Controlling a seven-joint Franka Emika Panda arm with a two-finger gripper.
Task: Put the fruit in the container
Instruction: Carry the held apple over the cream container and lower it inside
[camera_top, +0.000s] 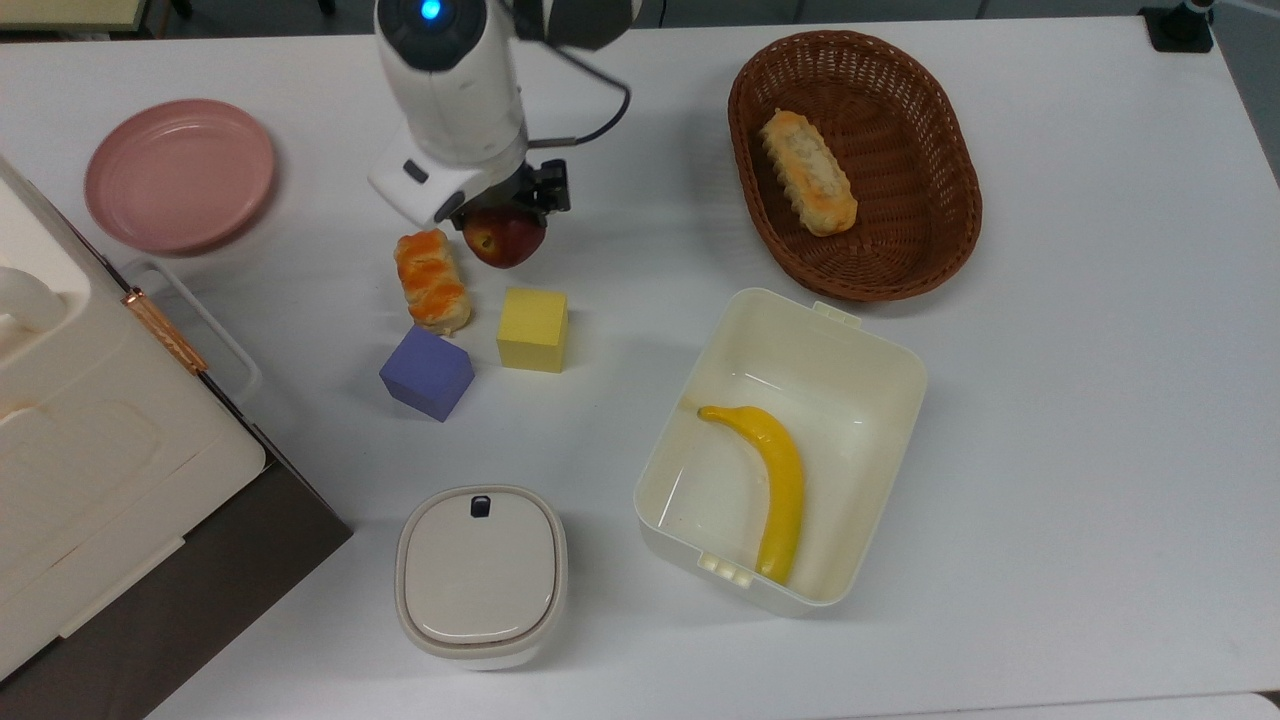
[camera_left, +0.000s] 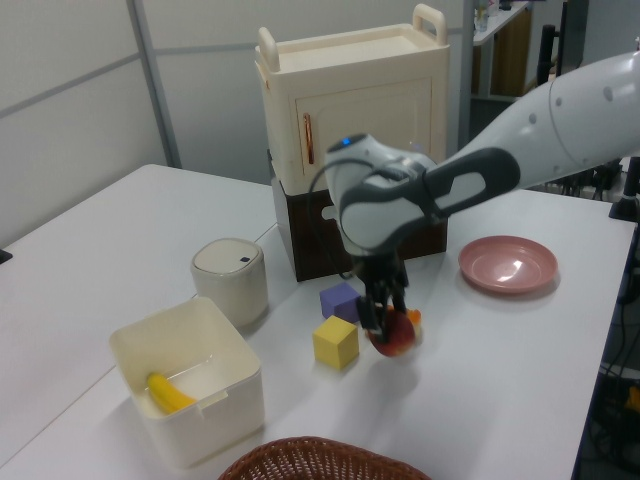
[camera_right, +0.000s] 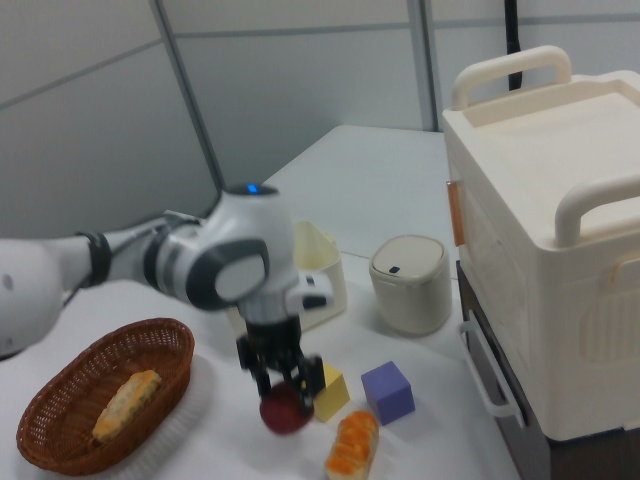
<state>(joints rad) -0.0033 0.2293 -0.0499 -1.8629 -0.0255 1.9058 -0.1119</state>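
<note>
Gripper (camera_top: 503, 222) closing on the round, smooth dark red peach (camera_top: 505, 241), beside a glazed bread roll (camera_top: 431, 281); cream rectangular plastic container (camera_top: 890, 365) well apart, toward the table's (camera_top: 1100, 400) near edge.

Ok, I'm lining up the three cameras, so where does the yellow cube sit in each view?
Top view: yellow cube, left of centre.
Left view, centre, low.
Right view, low centre, partly behind the fruit.
Shared landmark: the purple cube beside it.

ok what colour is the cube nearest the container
Yellow. The cube shows best in the top view, left of the container.
</note>
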